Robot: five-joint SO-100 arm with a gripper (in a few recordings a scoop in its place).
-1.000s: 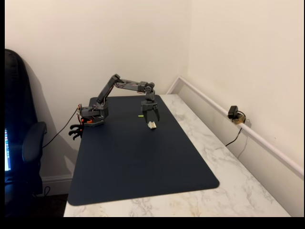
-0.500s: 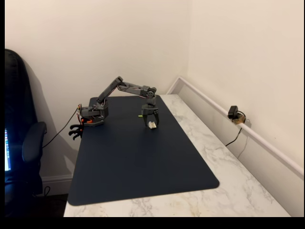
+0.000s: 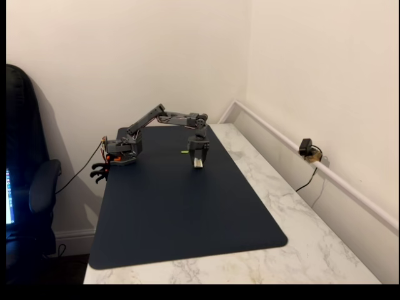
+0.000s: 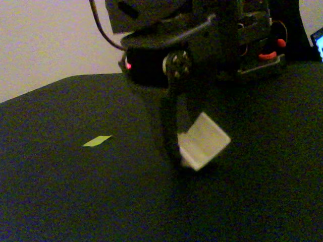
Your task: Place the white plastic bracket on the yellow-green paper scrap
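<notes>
Dark mat (image 3: 181,212) covers the marble table (image 3: 294,250), centre frame. Arm reaches from upper left, gripper (image 3: 198,161) pointing down over the mat's upper middle, clamped on the white plastic bracket (image 4: 203,140), tilted. Yellow-green paper scrap (image 4: 97,141) lies flat on the mat, left of the bracket, apart from it.

arm (image 3: 150,119): dark grey plastic | orange accents (at base) | black cable trailing off base

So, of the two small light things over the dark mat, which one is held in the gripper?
The white plastic bracket, chunky and off-white, is in the gripper; the yellow-green paper scrap lies flat on the mat, apart from it.
</notes>
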